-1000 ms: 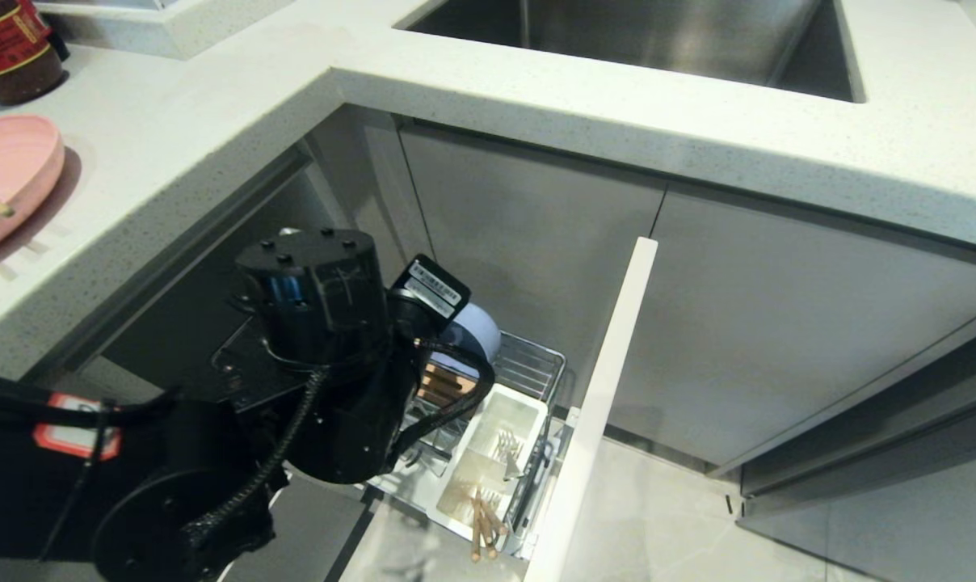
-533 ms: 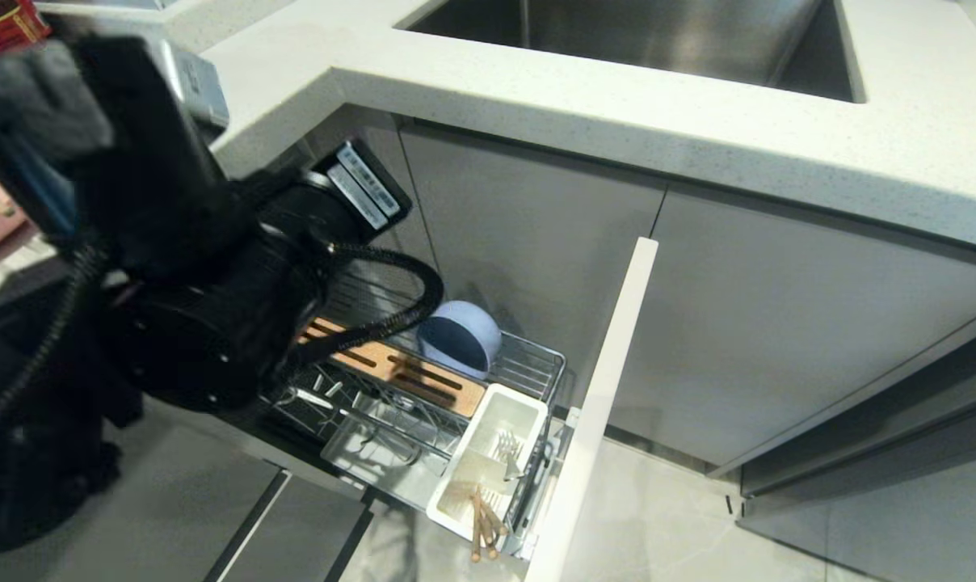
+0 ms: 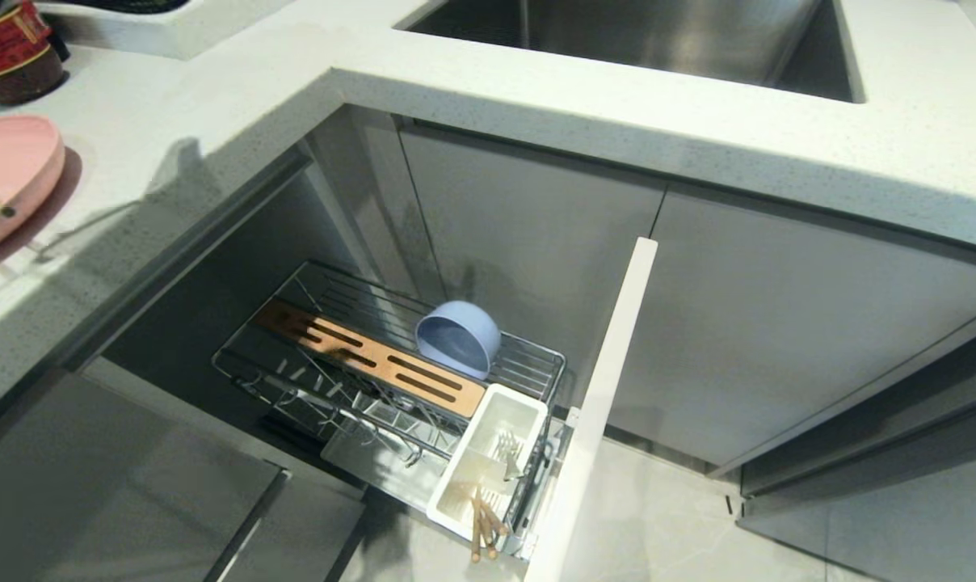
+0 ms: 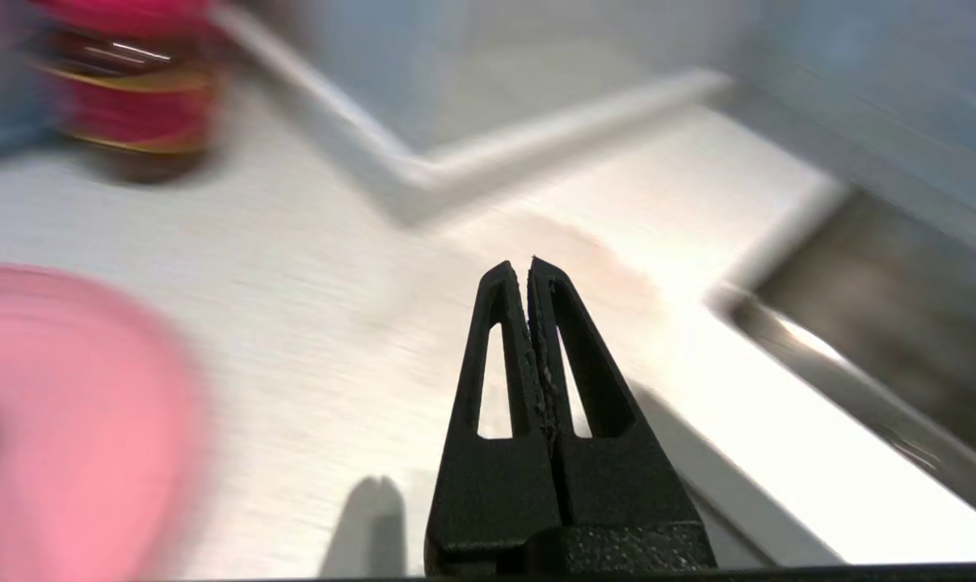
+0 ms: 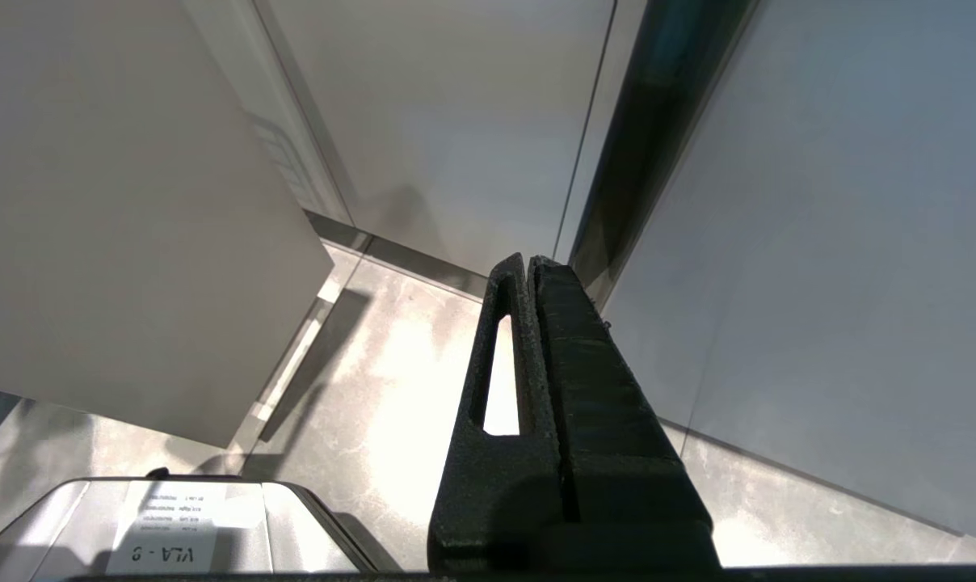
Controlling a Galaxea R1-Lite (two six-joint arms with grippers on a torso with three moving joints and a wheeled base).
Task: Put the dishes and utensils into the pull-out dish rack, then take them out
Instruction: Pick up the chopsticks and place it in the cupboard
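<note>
The pull-out dish rack (image 3: 528, 360) stands drawn out below the counter, its tall white front panel (image 3: 605, 388) on the right. A pale blue bowl (image 3: 458, 339) rests on its side on the wires behind the wooden strip (image 3: 367, 356). Wooden chopsticks (image 3: 480, 525) stand in the white cutlery cup (image 3: 488, 457). The pink plate (image 3: 7, 174) lies on the counter at far left, also seen as the plate (image 4: 68, 420). My left gripper (image 4: 528, 263) is shut and empty, hovering over the white counter beside the plate. My right gripper (image 5: 530, 260) is shut, parked low, pointing at the floor.
A steel sink (image 3: 633, 32) is set into the counter at the back. A red-labelled jar (image 3: 15, 48) stands behind the plate. Grey cabinet doors (image 3: 536, 242) close off the space behind the rack. Pale floor tiles (image 3: 666, 517) lie right of the front panel.
My left arm has risen from over the rack, swung up and left, and left the head view. The rack and its wooden strip now show uncovered. The bowl and chopsticks have not moved.
</note>
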